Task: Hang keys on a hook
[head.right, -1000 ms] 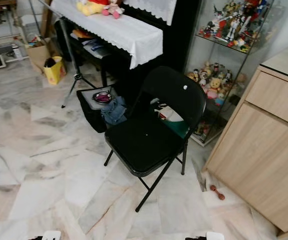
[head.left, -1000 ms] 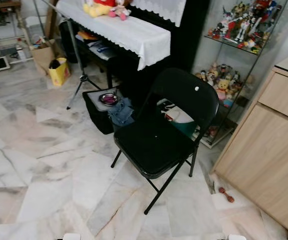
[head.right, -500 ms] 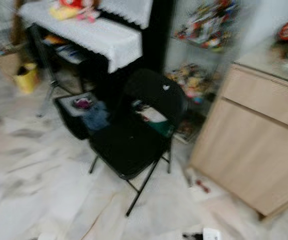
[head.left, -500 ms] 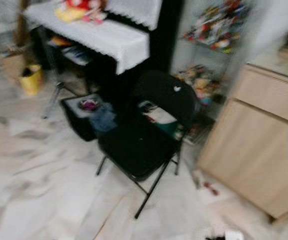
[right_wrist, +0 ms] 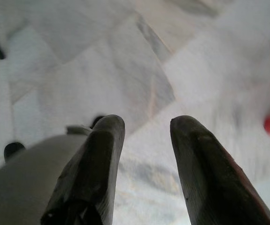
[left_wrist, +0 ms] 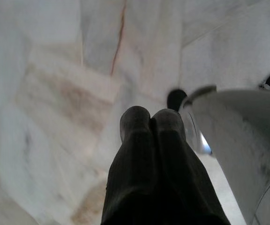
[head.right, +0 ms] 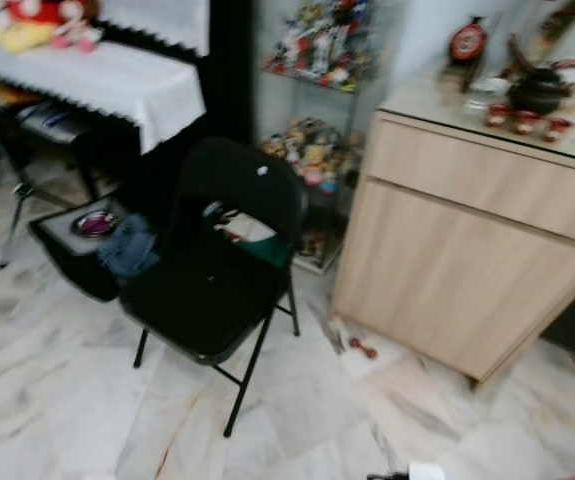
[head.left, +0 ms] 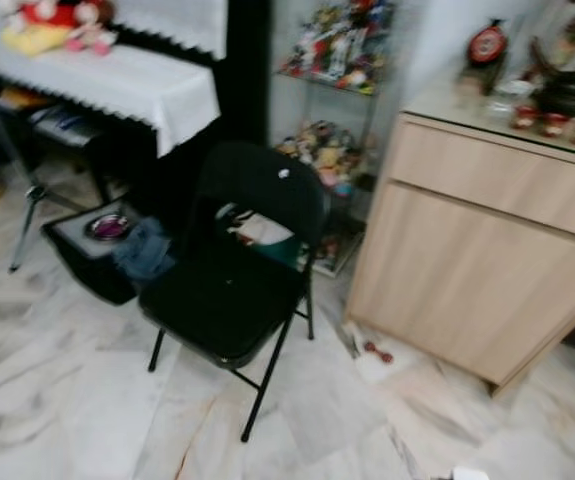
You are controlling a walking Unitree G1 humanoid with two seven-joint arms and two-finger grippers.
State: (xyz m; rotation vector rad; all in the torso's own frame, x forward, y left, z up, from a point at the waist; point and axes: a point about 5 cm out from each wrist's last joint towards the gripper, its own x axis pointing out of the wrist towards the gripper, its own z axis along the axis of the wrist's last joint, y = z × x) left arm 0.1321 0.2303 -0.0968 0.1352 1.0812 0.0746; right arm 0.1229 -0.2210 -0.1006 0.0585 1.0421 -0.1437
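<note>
My left gripper (left_wrist: pixel 151 125) hangs over the marble floor with its two black fingers pressed together and nothing between them. My right gripper (right_wrist: pixel 146 136) also hangs low over the floor, its fingers apart with only floor in the gap. A black folding chair (head.left: pixel 229 277) stands ahead on the left. To its right is a light wooden cabinet (head.left: pixel 487 255) with a dark pot (head.left: pixel 565 92), small cups and a red clock (head.left: pixel 485 43) on top.
A glass shelf of toy figures (head.left: pixel 339 60) stands behind the chair. A black piano with a white lace cloth (head.left: pixel 117 75) is at the left. A black box with a blue cloth (head.left: pixel 107 245) sits beside the chair. A small red object (head.left: pixel 375 351) lies at the cabinet's foot.
The camera has swung to the right: chair and piano have slid left in the picture, and the wooden cabinet with its top is now in fuller view. The picture is less blurred.
</note>
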